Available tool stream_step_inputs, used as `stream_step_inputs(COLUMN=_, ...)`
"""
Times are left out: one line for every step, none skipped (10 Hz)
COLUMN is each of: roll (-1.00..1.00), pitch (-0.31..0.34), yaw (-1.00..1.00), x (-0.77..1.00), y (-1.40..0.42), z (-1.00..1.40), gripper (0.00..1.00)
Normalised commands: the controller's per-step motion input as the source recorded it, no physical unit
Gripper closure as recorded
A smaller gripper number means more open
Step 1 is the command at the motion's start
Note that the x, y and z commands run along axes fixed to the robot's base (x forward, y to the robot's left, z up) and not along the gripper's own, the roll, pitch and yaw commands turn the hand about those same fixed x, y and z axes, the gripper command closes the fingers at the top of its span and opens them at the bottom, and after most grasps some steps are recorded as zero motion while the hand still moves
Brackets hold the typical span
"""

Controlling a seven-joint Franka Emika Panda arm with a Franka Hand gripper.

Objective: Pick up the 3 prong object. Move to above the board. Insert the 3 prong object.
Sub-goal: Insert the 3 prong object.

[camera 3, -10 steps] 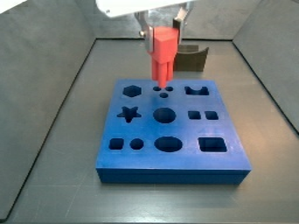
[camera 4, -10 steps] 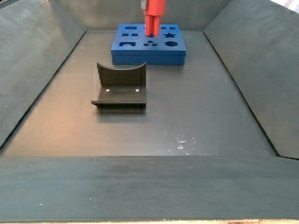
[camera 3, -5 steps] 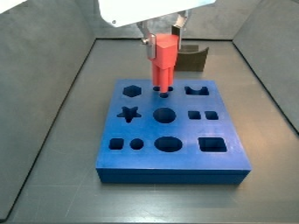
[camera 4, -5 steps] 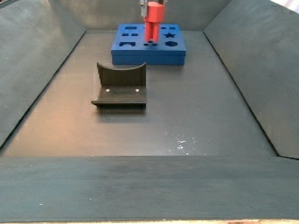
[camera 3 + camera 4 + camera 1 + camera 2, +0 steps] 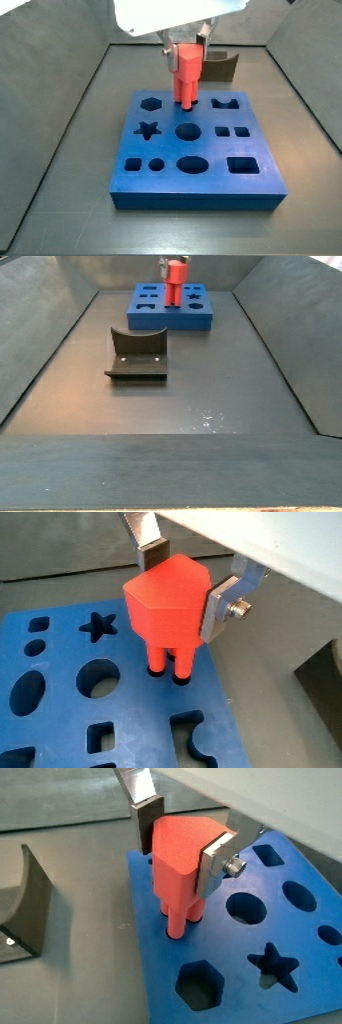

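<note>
Side view findings: we are seeing the gripper [image 5: 187,48] hanging over the far half of the board [image 5: 201,190], clamped on the 3 prong object [image 5: 189,72]. The red-orange piece is standing upright, and its prongs are reaching the board's top face among the small round holes between the hexagon hole [image 5: 151,102], at about 9 o'clock from it, and the notched hole [image 5: 223,101], at about 3 o'clock. How deep the prongs are sitting we cannot tell from here.

In a wrist view we are looking at the fingers [image 5: 225,600], flat silver plates, pressing the blocky top of the 3 prong object [image 5: 166,604] from opposite sides, so the jaws are closed on it. The prong tips are meeting small dark holes in the board [image 5: 254,702]. The star hole [image 5: 96,625] and a large round hole [image 5: 99,678] are lying close beside the prongs.

In a side view taken from the opposite end of the tray, the fixture [image 5: 135,353] is standing on the grey floor [image 5: 201,396], well apart from the board [image 5: 171,316], which is lying at about 12 o'clock from it. The 3 prong object [image 5: 174,280] is rising from the board's top there, with the gripper [image 5: 174,262] at its upper end.
</note>
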Motion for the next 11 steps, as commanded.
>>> stream_step_inputs(roll=0.00, pitch=-0.114, yaw=0.01, x=0.00, y=-0.02, z=-0.33, gripper=1.00)
stream_step_inputs(roll=0.00, pitch=-0.094, yaw=0.01, x=0.00, y=-0.03, z=-0.35, gripper=1.00)
stream_step_inputs(roll=0.00, pitch=-0.063, yaw=0.05, x=0.00, y=0.00, z=-0.35, gripper=1.00)
stream_step_inputs(roll=0.01, pitch=-0.006, yaw=0.06, x=0.12, y=0.00, z=-0.36, gripper=1.00)
stream_step_inputs(roll=0.02, pitch=0.000, yaw=0.00, x=0.21, y=0.00, z=-0.34, gripper=1.00)
stream_step_inputs(roll=0.08, pitch=0.000, yaw=0.00, x=0.28, y=0.00, z=-0.32, gripper=1.00)
stream_step_inputs(roll=0.03, pitch=0.000, yaw=0.00, x=0.25, y=0.00, z=-0.27, gripper=1.00)
stream_step_inputs(roll=0.02, pitch=0.000, yaw=0.00, x=0.19, y=0.00, z=-0.21, gripper=1.00)
stream_step_inputs(roll=0.07, pitch=-0.031, yaw=0.00, x=0.01, y=0.00, z=-0.43, gripper=1.00)
stream_step_inputs(roll=0.20, pitch=-0.137, yaw=0.00, x=0.00, y=0.00, z=-0.80, gripper=1.00)
stream_step_inputs(roll=0.25, pitch=-0.151, yaw=0.00, x=0.00, y=0.00, z=-0.85, gripper=1.00)
